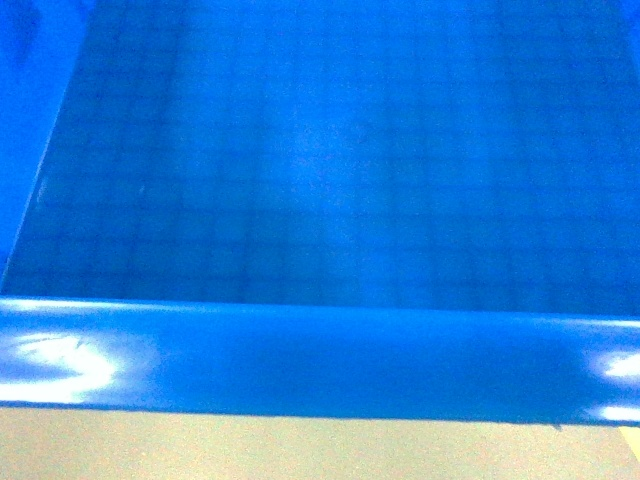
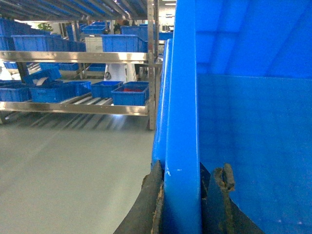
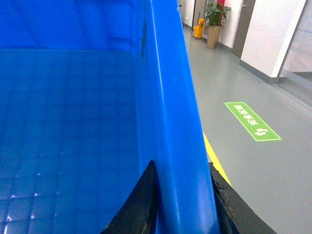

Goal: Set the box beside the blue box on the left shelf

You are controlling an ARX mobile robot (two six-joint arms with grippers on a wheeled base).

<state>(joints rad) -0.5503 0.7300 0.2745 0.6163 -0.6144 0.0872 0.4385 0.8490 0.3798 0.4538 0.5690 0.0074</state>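
Note:
The box [image 1: 320, 150], a large bright blue crate with a grid-patterned floor, fills the head view, its thick near rim [image 1: 300, 360] running across the bottom. My left gripper [image 2: 190, 171] is shut on the box's left rim [image 2: 181, 122], one finger outside and one inside the wall. My right gripper [image 3: 181, 165] is shut on the right rim [image 3: 170, 97] in the same way. In the left wrist view a metal shelf [image 2: 78, 56] at the left carries several blue boxes [image 2: 129, 92]; I cannot tell which one the task means.
Grey floor [image 2: 73, 165] lies between the crate and the shelf, whose upright post [image 2: 151, 63] stands close to the crate's far corner. To the right are a yellow floor line [image 3: 217, 163], a green floor sign [image 3: 252, 121], a potted plant [image 3: 214, 19] and a white wall [image 3: 273, 34].

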